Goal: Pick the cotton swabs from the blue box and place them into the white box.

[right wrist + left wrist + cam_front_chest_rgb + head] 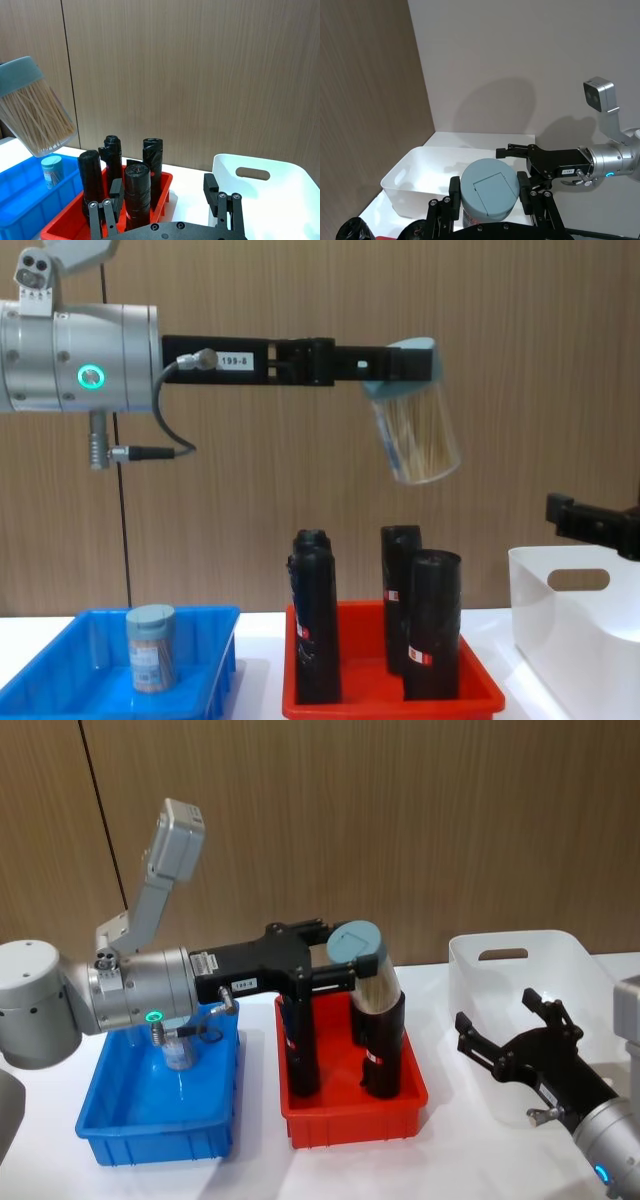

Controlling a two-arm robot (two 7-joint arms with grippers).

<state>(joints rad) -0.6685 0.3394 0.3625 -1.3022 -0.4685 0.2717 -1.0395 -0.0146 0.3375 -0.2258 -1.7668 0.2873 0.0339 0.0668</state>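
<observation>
**One swab jar aloft in the left pincer, one left in the blue box**

Your left gripper [400, 362] reaches out level from the robot's left side, high over the table [260, 1170]. It is clamped on a jar of cotton swabs [415, 435]. The fingers [522, 182] press on either side of the pale blue-grey lid, so the pincer holds the jar at its top end. The clear body hangs free below the fingers, tilted, with its base swung away from the arm. From the left wrist you look straight onto the lid, seated squarely between the two pads.

The held jar hangs above the red tray [390, 705], well clear of the black cylinders [315, 625] standing in it. That places it between the blue box [60, 680] on the robot's left and the white box [570, 630] on its right, and it is over neither of them.

A second jar of cotton swabs [150, 648] stands upright on the floor of the blue box, lid on. It is well apart from the left pincer, below the arm's metal wrist section.

Your right gripper [495, 1007] hovers low on the robot's right, just beside the near left part of the white box. Its fingers are spread wide with nothing between them. From the head view you can see no jar inside the white box.
</observation>
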